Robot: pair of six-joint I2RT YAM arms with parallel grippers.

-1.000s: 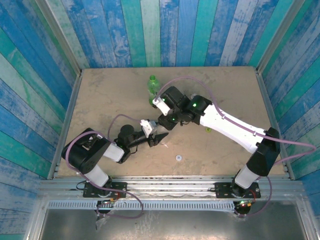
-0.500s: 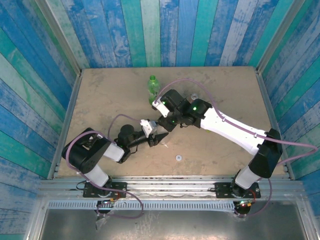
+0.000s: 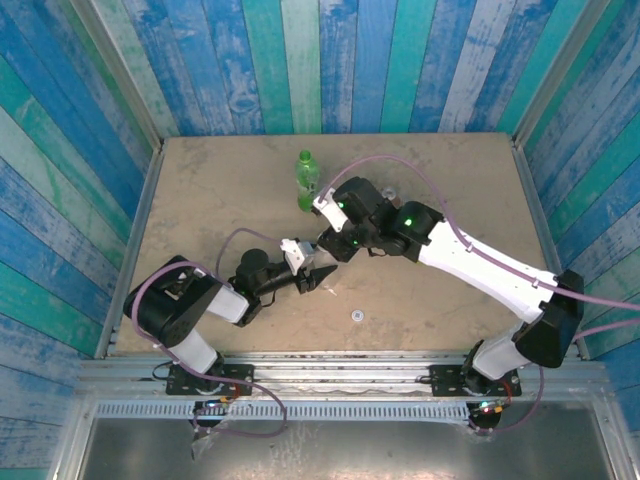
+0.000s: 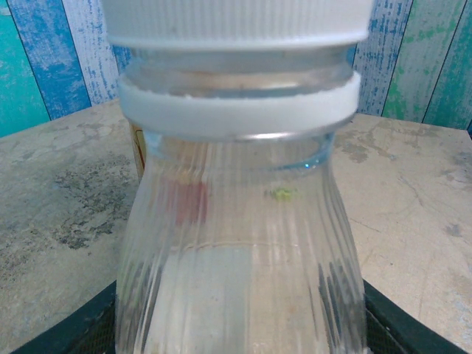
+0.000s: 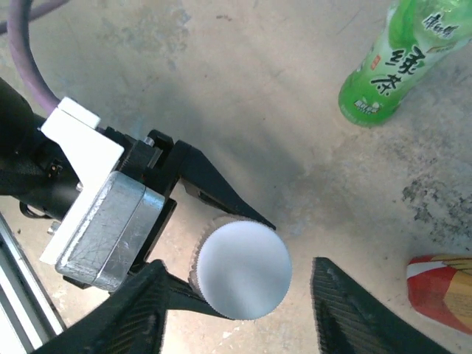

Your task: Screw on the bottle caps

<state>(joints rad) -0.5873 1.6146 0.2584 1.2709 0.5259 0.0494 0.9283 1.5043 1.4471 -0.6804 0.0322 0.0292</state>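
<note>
Left gripper (image 3: 313,277) clamps the clear bottle (image 4: 236,273) over the middle of the table. The right gripper (image 5: 243,302) hangs, jaws apart, around its white cap (image 5: 243,271). Crossed threads could leave it crooked.

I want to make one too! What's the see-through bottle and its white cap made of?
The clear bottle looks like glossy plastic: see-through walls with moulded ribs. Its white cap seems to be matte plastic too, with fine grip ridges round its edge.
</note>
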